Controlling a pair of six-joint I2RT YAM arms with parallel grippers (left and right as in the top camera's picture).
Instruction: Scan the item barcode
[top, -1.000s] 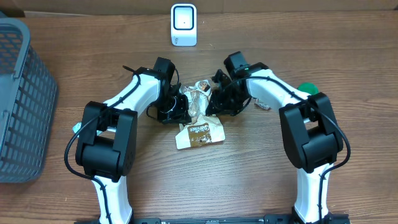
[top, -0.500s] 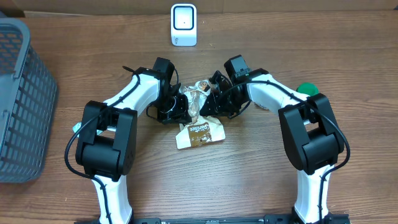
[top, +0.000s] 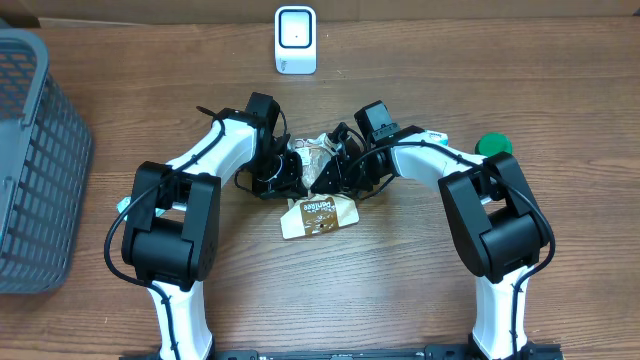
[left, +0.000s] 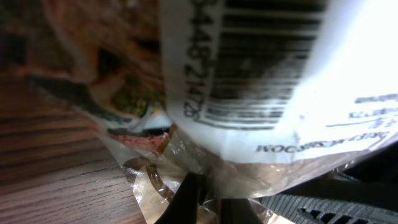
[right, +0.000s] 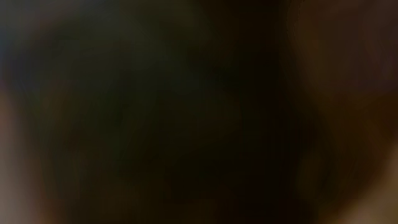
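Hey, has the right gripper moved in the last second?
Yes. Seen from overhead, the right gripper has shifted left, away from the green object on the table's right and closer in on the barcoded packet.

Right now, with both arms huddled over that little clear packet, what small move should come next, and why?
Probably close the right gripper on the clear-wrapped packet, so that the left gripper can let go. The left gripper is pinched shut on the packet, the right gripper is close on its other side, and the label faces the left wrist camera rather than the scanner beyond it.
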